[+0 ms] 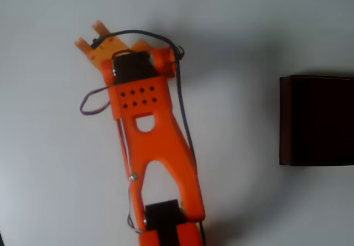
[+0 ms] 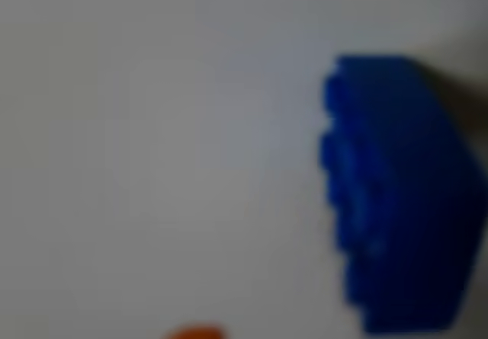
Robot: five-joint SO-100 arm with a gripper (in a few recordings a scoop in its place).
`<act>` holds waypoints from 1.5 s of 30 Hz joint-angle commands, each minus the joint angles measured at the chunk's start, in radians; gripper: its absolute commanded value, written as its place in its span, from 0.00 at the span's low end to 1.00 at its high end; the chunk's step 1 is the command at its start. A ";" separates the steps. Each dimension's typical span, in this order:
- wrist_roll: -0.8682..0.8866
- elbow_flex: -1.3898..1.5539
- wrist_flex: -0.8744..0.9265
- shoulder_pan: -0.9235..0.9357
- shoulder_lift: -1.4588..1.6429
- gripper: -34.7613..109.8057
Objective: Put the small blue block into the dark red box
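Gripper (image 1: 93, 37) orange, at upper left of overhead view, fingertips slightly apart, nothing seen between them. Wrist view: small blue block (image 2: 396, 194) very close, blurred, right side of picture, resting on white table (image 1: 249, 202); orange sliver at bottom edge. Block not gripped by the look of it. Dark red box (image 1: 316, 120) far right in overhead view, well apart from gripper. Step judged: approach to grasp. Next needs: centre fingers over block, close, lift, carry across to box.
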 commanded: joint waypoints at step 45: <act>-0.015 -0.256 0.084 0.008 -0.213 0.39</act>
